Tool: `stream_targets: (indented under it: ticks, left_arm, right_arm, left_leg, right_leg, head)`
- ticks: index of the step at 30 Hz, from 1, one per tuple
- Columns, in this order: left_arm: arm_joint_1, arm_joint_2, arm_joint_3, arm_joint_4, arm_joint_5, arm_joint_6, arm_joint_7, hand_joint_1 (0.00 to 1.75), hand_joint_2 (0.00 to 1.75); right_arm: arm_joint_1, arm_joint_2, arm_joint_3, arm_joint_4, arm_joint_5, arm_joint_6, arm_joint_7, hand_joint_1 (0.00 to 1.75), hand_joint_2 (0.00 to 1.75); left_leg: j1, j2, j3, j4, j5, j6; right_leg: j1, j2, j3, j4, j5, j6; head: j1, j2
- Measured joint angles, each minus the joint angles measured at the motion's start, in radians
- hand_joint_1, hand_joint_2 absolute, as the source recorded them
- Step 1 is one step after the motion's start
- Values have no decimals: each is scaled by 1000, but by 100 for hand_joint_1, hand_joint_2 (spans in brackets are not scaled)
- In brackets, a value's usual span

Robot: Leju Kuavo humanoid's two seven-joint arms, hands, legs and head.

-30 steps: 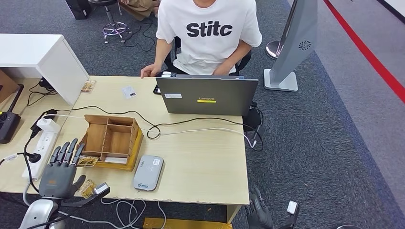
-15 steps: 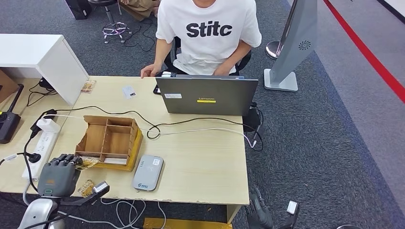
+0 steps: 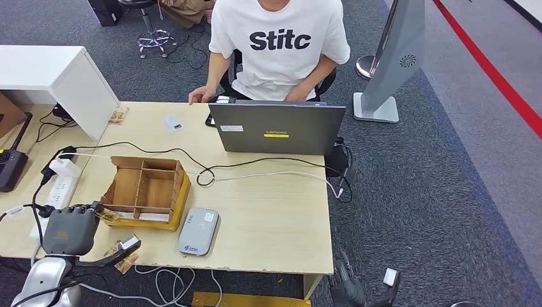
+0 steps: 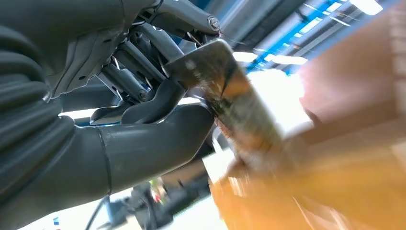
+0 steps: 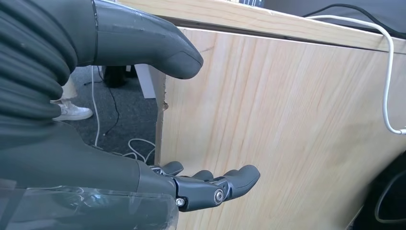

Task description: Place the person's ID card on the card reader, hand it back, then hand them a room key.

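Room key [image 4: 225,91] sits pinched in the left hand [image 3: 69,231] beside the wooden organizer [image 3: 148,190]; handing it over remains. ID card [image 3: 172,123] lies far, near the person [image 3: 278,45]. Right hand [image 5: 210,184] hangs empty, fingers loosely apart.

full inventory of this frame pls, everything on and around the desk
room key cards: 3, brownish, one pinched in left hand, two on desk
wooden organizer: 1, brown, desk near-left
card reader: 1, grey, beside organizer
ID card: 1, white, desk far side
laptop: 1, grey, before person
power strip: 1, white, desk left
desk: 1, light wood
person: 1, white shirt, seated opposite
left hand: 1, grey, at organizer
right hand: 1, grey, beside desk's side panel, holding nothing
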Motion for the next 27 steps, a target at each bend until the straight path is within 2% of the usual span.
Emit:
stream_targets:
  ticks: [5,14,20,27]
  left_arm:
    - [-48,20,0,-24,0,-4,10,175,175]
    - [-77,24,0,-49,32,-2,15,175,175]
    - [-184,23,0,-115,122,-73,11,175,175]
    - [-208,12,0,-135,108,-91,6,175,175]
  right_arm:
    - [-2,0,4,0,0,-5,2,0,175]
    - [-3,0,10,0,0,-8,6,0,175]
    - [-9,1,17,0,0,-16,15,0,175]
    - [-12,1,22,0,1,-20,19,0,175]
  left_leg:
    - [0,1,0,0,1,0]
    - [1,1,0,0,1,-1]
    - [2,1,-1,0,3,-3]
    - [3,4,0,0,3,-3]
  right_leg:
    - [0,0,0,0,1,-1]
    - [1,0,-1,0,2,-2]
    - [2,1,-2,0,4,-3]
    - [2,4,-3,0,5,-3]
  head:
    - [0,0]
    - [0,0]
    - [0,0]
    - [0,0]
